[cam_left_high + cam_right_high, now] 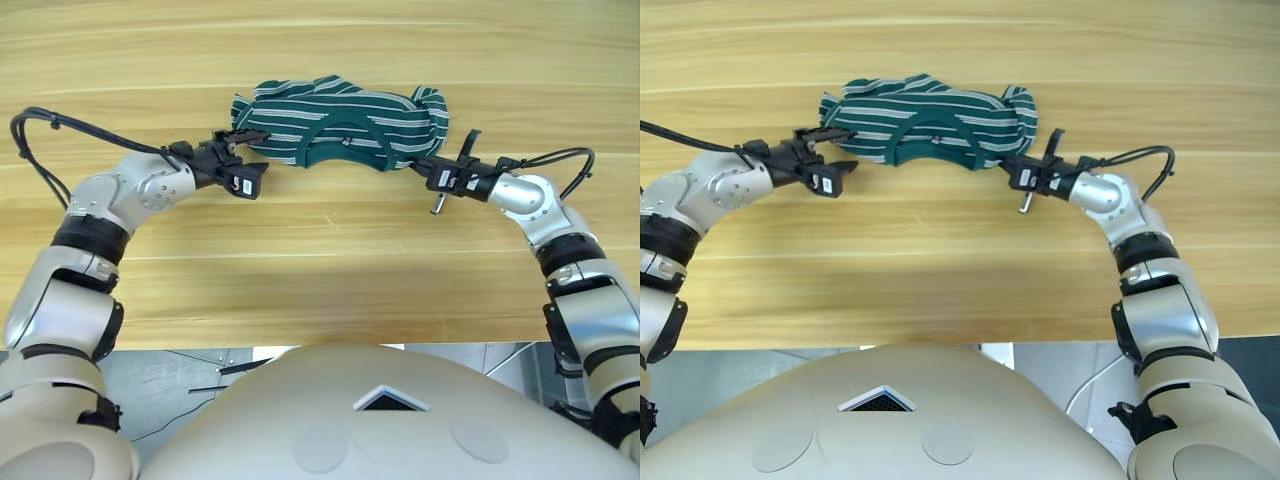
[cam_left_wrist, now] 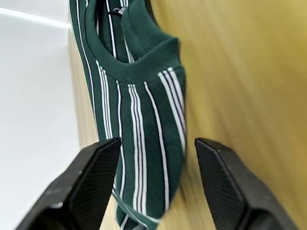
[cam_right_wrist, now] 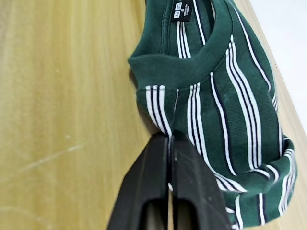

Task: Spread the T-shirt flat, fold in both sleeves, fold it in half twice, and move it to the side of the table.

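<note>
Left tool (image 2: 157, 141): fingers spread, straddling one end of the dark green, white-striped cotton T-shirt (image 1: 340, 120), fabric between them but not clamped. Right tool (image 3: 169, 139): fingers pressed together, pinching a fold of the T-shirt at the shoulder seam just beside the ribbed green neckline (image 3: 184, 67).

Outward from there, we see the T-shirt as a bunched, crumpled band lying across the far middle of the light wooden table (image 1: 320, 260). The neckline faces the robot and the two tools sit at opposite ends of the band. The sleeves are rolled into the heap, so we cannot tell them apart.

Progress, as we judge it: very early. The first step, spreading flat, is not done; one side is gripped and the other is only lined up. Both sleeve folds, both half folds and the move to the table's side are all left.
</note>
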Motion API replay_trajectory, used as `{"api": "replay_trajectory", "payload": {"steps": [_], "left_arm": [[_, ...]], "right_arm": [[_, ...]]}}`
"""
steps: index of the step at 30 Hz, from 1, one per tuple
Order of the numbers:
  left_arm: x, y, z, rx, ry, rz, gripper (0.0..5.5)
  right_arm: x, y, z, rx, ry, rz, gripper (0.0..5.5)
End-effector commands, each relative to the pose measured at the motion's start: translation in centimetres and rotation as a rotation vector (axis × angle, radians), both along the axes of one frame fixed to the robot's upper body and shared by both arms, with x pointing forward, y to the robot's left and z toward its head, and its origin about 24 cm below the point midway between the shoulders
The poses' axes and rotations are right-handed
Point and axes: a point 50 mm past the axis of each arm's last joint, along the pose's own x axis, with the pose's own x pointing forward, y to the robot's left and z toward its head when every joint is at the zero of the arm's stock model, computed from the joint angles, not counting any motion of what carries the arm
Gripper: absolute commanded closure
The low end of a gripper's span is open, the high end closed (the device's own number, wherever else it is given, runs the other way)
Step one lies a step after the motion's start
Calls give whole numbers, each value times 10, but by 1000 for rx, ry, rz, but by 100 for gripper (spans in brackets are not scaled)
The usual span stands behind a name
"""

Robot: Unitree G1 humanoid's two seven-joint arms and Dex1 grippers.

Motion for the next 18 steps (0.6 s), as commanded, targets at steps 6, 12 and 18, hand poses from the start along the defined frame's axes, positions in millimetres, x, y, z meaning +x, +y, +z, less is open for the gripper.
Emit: {"api": "replay_trajectory", "payload": {"steps": [6,12,18], "left_arm": [[-11,-19,-22,36,40,-97,280],[-9,-16,-24,70,28,-107,386],[-7,-13,-26,80,30,-96,487]], "right_arm": [[-14,3,-21,-56,106,32,550],[-13,4,-20,-49,100,29,550],[-14,3,-20,-49,101,27,550]]}}
